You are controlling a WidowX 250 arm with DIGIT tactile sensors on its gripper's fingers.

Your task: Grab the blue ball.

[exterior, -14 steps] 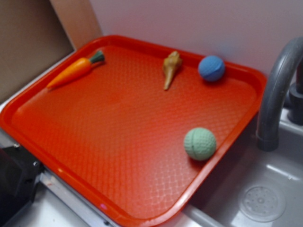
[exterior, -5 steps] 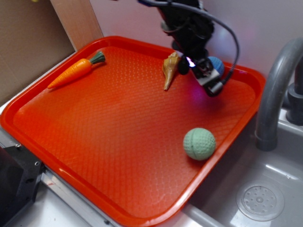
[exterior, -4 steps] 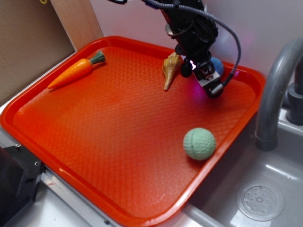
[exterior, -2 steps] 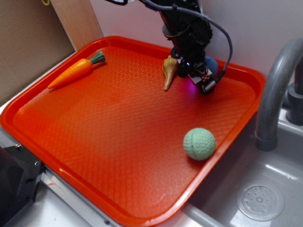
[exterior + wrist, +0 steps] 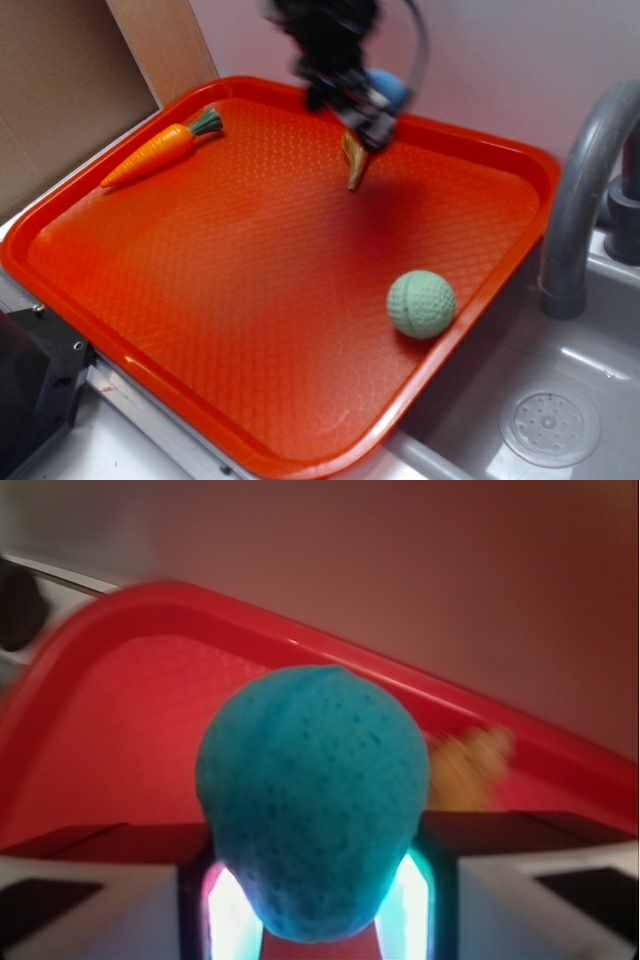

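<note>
A: Where's the blue ball?
B: Pinched in the gripper, lifted above the far edge of the red tray. The wrist view shows it squeezed out of round between the two pads.
A: So the jaws are clamped on it?
B: Yes, closed just to the ball's width. The grab looks done; what's left is keeping the squeeze steady.
A: Anything close?
B: The shell lies just below; green ball and carrot sit well apart.
</note>
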